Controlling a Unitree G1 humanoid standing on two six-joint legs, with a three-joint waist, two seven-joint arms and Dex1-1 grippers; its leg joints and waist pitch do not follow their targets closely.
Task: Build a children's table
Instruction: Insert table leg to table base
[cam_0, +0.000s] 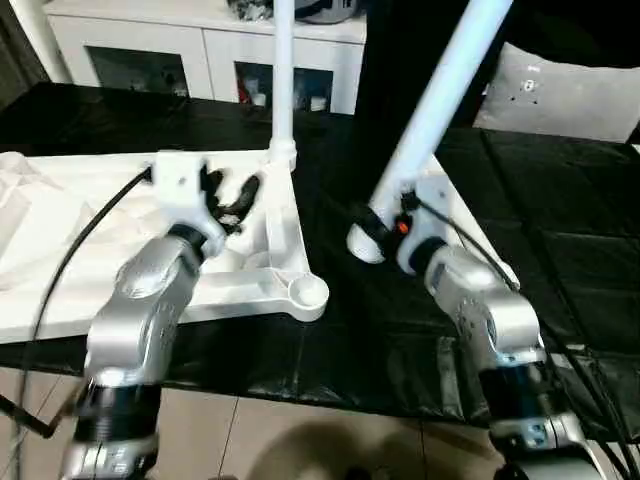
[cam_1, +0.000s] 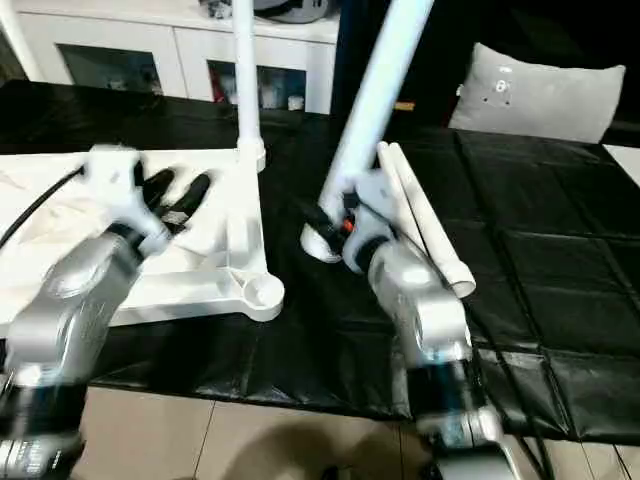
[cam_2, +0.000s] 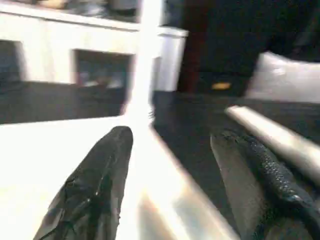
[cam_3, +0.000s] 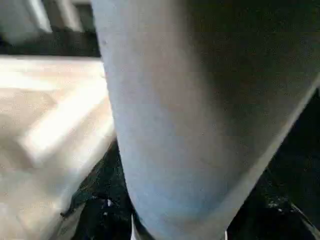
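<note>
The children's table top lies upside down, ribs up, on the left of the black table. One white leg stands upright in its far right corner socket. The near right corner socket holds nothing. My left gripper hovers open over the top's right rim, with nothing between its fingers. My right gripper is shut on the thick end of a second leg. This leg tilts up and to the right, its foot low over the black table, right of the top. Two more legs lie just behind my right arm.
A white cabinet with glass doors stands behind the black table. A grey cushion sits at the back right. A black cable runs along my left arm. The table's front edge and the tiled floor are close below my forearms.
</note>
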